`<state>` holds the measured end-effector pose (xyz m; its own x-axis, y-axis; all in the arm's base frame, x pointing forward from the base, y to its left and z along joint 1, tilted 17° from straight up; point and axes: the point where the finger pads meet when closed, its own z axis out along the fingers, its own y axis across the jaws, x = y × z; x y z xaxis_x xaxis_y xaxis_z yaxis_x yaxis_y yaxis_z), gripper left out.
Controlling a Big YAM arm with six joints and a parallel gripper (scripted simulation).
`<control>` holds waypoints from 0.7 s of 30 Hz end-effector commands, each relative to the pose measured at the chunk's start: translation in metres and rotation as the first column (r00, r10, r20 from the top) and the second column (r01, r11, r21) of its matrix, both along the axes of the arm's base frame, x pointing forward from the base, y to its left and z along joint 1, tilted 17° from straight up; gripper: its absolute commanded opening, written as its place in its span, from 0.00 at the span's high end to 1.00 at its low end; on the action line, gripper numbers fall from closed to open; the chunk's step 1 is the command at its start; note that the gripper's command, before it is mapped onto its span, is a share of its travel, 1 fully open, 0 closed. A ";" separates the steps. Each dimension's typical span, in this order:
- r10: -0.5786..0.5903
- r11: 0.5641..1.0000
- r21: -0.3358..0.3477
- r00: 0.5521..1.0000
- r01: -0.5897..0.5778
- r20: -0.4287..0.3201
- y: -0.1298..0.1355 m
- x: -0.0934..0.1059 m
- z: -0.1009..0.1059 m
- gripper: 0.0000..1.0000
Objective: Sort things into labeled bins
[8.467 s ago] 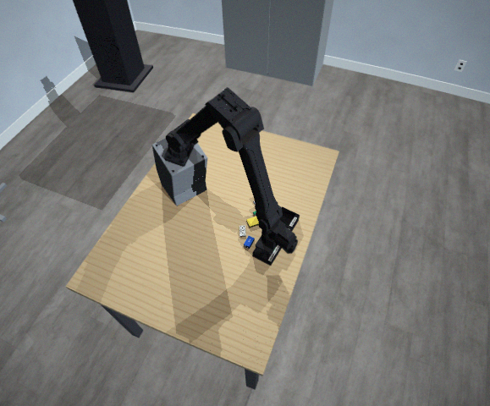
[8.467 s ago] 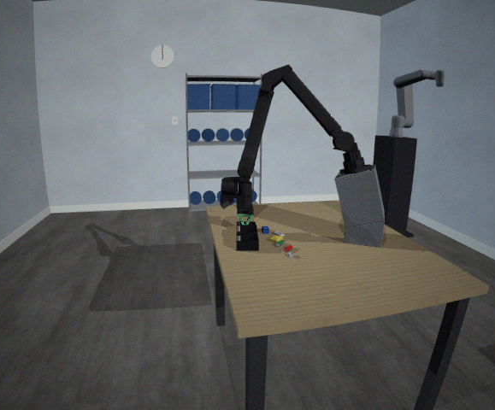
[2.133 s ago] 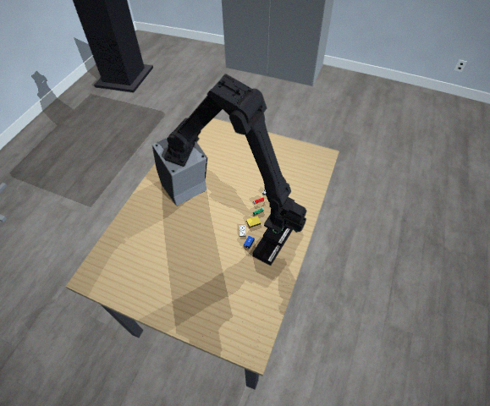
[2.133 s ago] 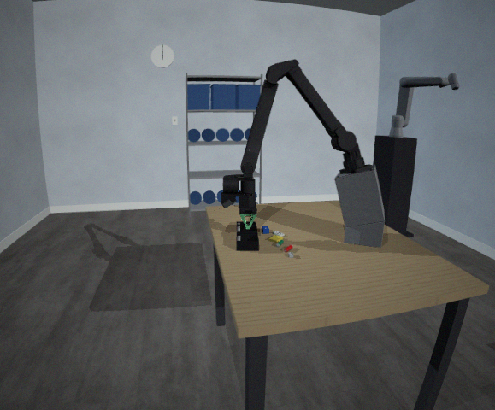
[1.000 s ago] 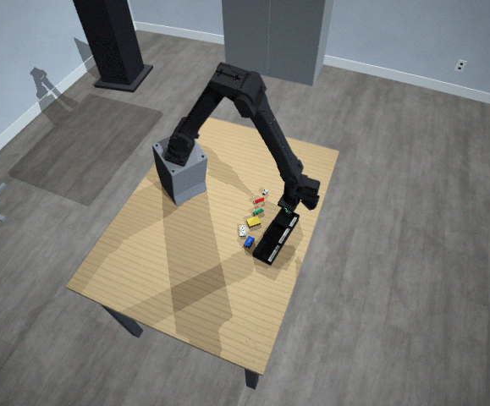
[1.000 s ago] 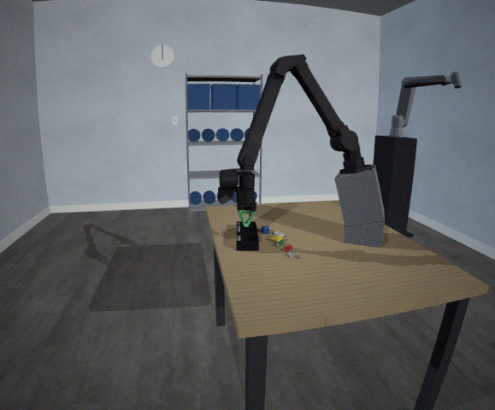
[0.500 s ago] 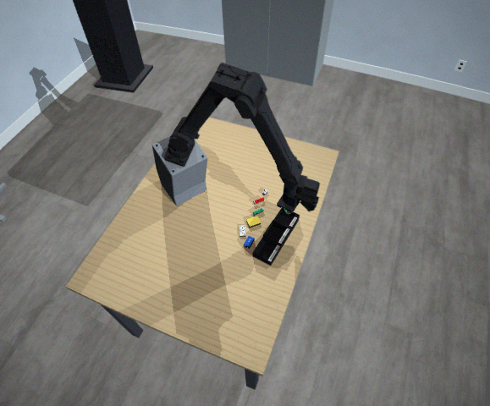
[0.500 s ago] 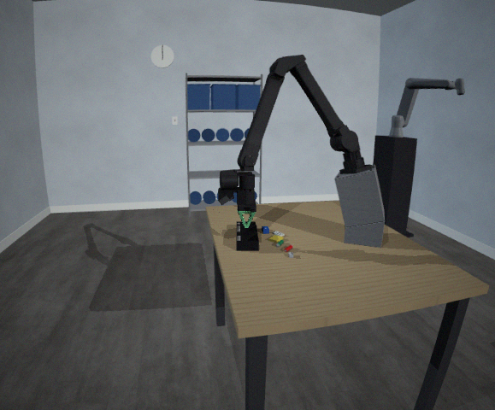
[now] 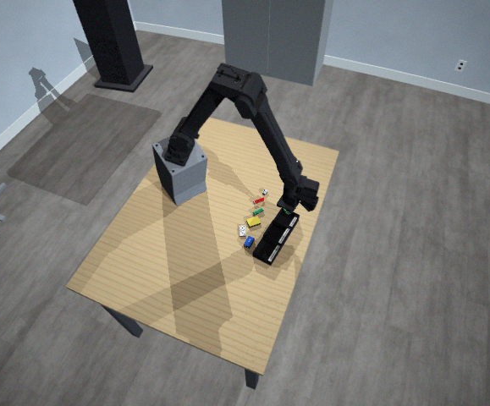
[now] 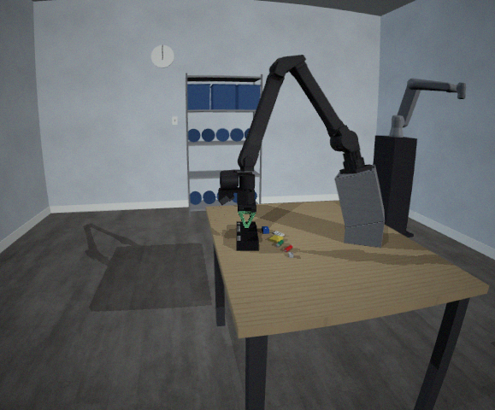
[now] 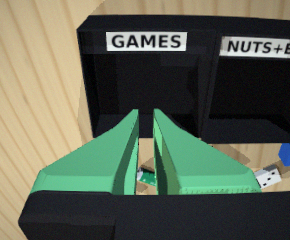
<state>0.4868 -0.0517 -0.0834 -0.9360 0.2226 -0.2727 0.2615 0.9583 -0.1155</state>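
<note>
Three black bins stand in a row near the table's right edge. In the wrist view the nearer labels read GAMES and NUTS+BO.... My gripper hovers over the end bin marked GAMES, with its green fingers nearly together and nothing seen between them. On the table beside the bins lie a small white thing, a red piece, a green piece, a yellow block, a white spotted tile and a blue block.
The arm's grey base stands at the table's back left. The bins sit close to the table's right edge. In the exterior view the bins are at the table's left edge, with the loose things to their right.
</note>
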 end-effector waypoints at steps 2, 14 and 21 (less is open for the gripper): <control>-0.003 1.000 0.000 1.000 0.003 -0.004 0.004 -0.002 -0.008 0.92; -0.002 1.000 -0.004 1.000 0.002 0.023 -0.010 0.018 -0.021 0.92; 0.002 1.000 -0.003 1.000 -0.001 0.021 -0.011 0.021 -0.040 0.92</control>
<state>0.4937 -0.0579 -0.1186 -0.9351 0.2257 -0.2734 0.2652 0.9571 -0.1169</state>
